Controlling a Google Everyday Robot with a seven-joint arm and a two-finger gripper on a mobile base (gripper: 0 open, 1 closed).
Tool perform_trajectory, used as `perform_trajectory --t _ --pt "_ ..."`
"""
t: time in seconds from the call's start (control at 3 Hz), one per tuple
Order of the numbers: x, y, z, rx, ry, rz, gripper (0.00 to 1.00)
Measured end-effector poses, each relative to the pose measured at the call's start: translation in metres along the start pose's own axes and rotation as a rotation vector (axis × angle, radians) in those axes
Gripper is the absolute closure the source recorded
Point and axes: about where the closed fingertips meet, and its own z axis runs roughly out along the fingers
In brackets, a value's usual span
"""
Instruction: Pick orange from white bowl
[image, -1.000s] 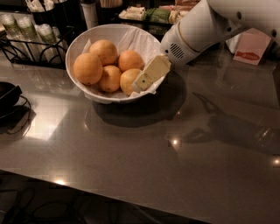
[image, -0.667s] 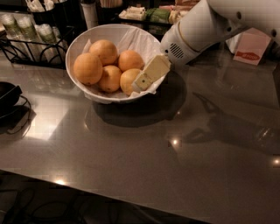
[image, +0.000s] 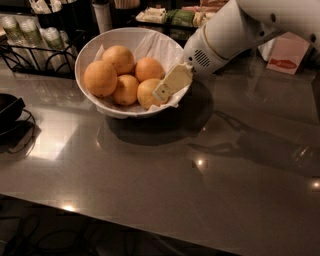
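Observation:
The white bowl (image: 125, 32), lined with crumpled white paper, stands at the back left of the grey table and holds several oranges. The palest orange (image: 144, 94) lies at the bowl's front right. My gripper (image: 168, 86), cream-coloured at the end of the white arm (image: 225, 35), reaches in over the bowl's right rim and is open at the right side of that orange. The largest deep-orange one (image: 100, 78) sits at the left of the bowl.
A black dish (image: 7, 107) lies at the left edge. A black wire rack with bottles (image: 30, 42) stands behind the bowl at the left. Packets (image: 175, 15) and a red-and-white card (image: 286, 52) stand at the back. The table's front edge runs along the bottom.

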Motion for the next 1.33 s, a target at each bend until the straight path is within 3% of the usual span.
perform_trajectory --t 1.0,1.33 --pt "0.001 -0.003 0.025 -0.016 0.048 -0.037 0.22" --pt "-0.005 0.009 0.055 -0.080 0.034 -0.035 0.20"
